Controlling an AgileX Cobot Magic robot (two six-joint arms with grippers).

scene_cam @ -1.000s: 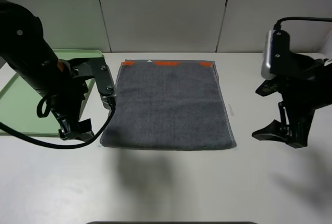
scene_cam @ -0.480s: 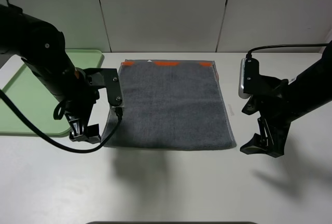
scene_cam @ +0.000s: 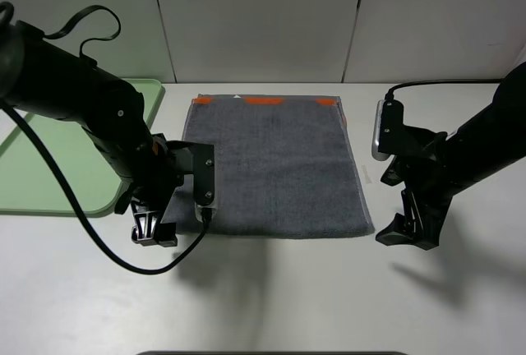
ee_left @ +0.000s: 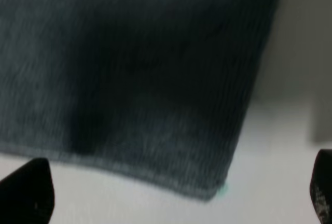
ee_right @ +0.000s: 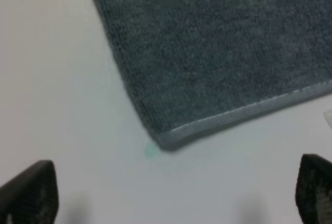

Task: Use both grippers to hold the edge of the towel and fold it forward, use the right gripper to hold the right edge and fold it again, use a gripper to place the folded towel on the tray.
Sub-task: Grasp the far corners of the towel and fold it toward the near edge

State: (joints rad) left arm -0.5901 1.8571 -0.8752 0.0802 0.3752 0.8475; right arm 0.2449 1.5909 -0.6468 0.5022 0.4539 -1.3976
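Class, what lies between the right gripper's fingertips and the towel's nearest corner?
The right wrist view shows only bare white table, with a tiny greenish speck beside the corner of the towel. The open right gripper touches nothing.

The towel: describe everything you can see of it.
The towel is a dark grey terry-cloth rectangle lying flat and unfolded on the white table. Orange patches mark its far end. The near edge is plain grey, and thin pale stitching runs along the right edge. The open left gripper and the open right gripper each hang by a near corner, and neither grips the cloth.
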